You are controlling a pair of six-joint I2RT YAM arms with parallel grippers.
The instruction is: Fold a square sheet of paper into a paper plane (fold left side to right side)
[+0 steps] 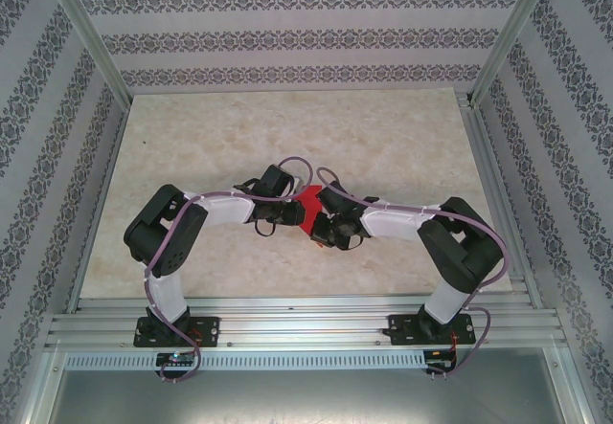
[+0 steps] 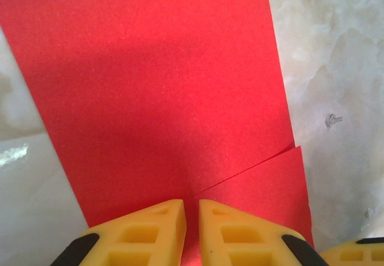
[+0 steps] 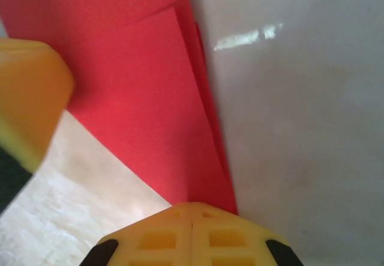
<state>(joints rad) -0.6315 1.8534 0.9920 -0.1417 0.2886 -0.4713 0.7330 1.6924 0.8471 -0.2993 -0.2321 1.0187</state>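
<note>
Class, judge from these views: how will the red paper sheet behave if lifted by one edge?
Likely floppy: the red paper sheet lies thin and flat on the table. Probably very light, so a push may slide it. Its overlapping folded layers suggest it creases easily.

From the left wrist we look down on a bright red sheet of thin paper [image 2: 156, 86] lying on the pale marbled bench [image 2: 342, 56], which shows to its left and right. A layer's edge slants from just beyond the jaws out to the sheet's right side, where it ends in a small step. The left gripper [image 2: 191, 212] has its yellow jaws nearly together, with red in the slit between them. We cannot tell whether they pinch the paper. A rounded yellow piece [image 2: 357, 253] sits near right.
</note>
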